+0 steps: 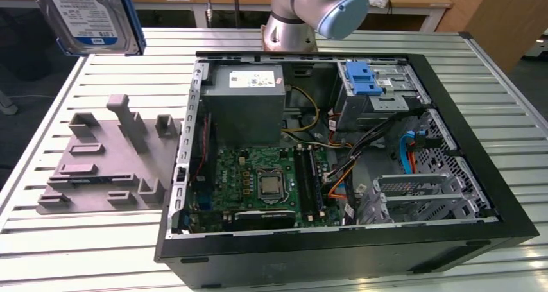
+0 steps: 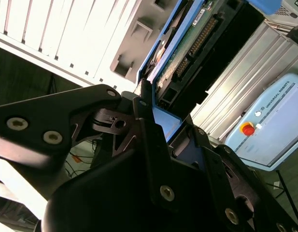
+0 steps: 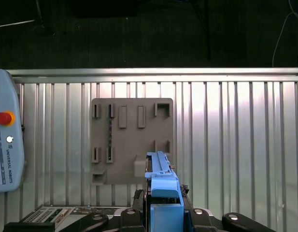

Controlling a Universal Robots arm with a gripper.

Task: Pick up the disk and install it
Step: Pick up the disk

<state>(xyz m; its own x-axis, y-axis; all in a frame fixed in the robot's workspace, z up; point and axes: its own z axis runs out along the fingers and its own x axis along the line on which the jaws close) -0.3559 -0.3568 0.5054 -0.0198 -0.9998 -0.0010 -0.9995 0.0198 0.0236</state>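
Note:
The disk (image 1: 90, 16), a silver-grey drive with a white-and-blue label and blue side rails, hangs high at the exterior view's upper left, above the grey holder plate (image 1: 102, 170). In the second wrist view my gripper (image 2: 156, 118) is shut on the disk (image 2: 187, 53), whose green circuit board and connector face the camera, with a black finger (image 2: 144, 104) pressed on a blue rail. The first wrist view looks straight down past the gripper (image 3: 163, 215) and the disk's blue rail (image 3: 162, 186) onto the holder plate (image 3: 132, 140).
An open computer case (image 1: 479, 144) lies on the slatted metal table (image 1: 86, 253), with a drive cage and blue latch (image 1: 368, 80) at its far right. The arm's base (image 1: 291, 29) stands behind the case. A pendant with a red button (image 3: 6, 140) lies on the table.

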